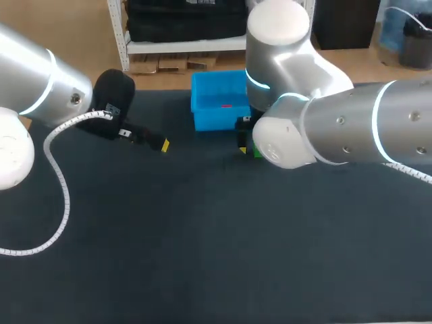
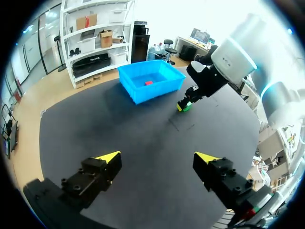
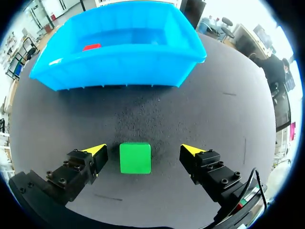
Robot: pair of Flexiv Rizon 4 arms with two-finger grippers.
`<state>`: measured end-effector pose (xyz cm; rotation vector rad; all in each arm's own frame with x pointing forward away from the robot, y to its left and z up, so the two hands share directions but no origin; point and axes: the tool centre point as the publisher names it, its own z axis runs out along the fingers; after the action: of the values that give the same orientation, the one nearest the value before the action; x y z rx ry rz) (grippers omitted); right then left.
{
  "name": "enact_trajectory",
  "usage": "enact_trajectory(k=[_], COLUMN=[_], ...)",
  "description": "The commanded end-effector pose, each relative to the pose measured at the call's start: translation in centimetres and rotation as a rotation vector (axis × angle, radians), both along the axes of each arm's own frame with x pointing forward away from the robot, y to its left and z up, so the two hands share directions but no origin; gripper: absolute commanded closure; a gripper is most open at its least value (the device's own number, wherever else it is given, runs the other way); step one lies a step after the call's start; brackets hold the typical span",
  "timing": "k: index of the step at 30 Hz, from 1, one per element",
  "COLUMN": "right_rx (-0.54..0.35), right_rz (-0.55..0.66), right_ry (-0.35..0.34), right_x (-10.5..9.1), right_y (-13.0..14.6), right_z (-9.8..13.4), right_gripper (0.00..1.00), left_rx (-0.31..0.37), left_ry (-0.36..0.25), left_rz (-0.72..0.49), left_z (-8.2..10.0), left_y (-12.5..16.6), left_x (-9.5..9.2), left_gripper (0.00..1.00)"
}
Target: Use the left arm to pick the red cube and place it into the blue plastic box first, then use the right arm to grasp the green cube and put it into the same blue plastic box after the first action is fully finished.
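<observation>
Risk: uneven closure could knock aside the green cube (image 3: 135, 158), which lies between the spread fingers of the right tool (image 3: 144, 151), beside the blue plastic box (image 3: 119, 76) holding the red cube (image 3: 91, 47). The left tool (image 2: 157, 160) is spread, empty.

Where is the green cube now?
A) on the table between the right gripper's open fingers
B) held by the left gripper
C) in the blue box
A: the green cube rests on the table between the right gripper's spread fingers; only the red cube is in the blue box.
</observation>
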<state>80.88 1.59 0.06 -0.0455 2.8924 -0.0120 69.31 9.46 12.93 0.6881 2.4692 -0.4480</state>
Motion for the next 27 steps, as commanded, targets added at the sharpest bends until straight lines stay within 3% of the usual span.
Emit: enact_trajectory(k=[1,6,7,8,9,10,11,27], right_rx=[-0.003,-0.001,0.000,0.000,0.000,0.002,0.003,0.036], right_rz=[0.003,0.004,0.005,0.005,0.004,0.004,0.004,-0.022], right_ry=[0.011,0.024,0.024,0.023,0.022,0.023,0.023,0.033], right_x=[0.56,0.69,0.72,0.79,0.85,0.92,0.96,0.80], right_y=[0.24,0.13,0.12,0.09,0.06,0.00,-0.03,-0.71], right_z=[-0.38,-0.78,-0.79,-0.80,-0.81,-0.84,-0.87,-0.73], right_gripper=[0.00,0.00,0.17,0.51,0.69,0.95,1.00,1.00], left_rx=[-0.006,-0.006,-0.006,-0.006,-0.006,-0.006,-0.006,-0.006], left_ry=[-0.002,-0.002,-0.002,-0.002,-0.002,-0.002,-0.002,-0.002], left_rz=[-0.005,-0.005,-0.005,-0.005,-0.005,-0.005,-0.005,-0.005], left_z=[-0.11,-0.11,-0.11,-0.11,-0.11,-0.11,-0.11,-0.11], left_y=[0.11,0.11,0.11,0.11,0.11,0.11,0.11,0.11], left_x=[0.09,0.09,0.09,0.09,0.09,0.09,0.09,0.09], left_gripper=[0.00,0.00,0.00,0.00,0.00,0.00,0.00,0.00])
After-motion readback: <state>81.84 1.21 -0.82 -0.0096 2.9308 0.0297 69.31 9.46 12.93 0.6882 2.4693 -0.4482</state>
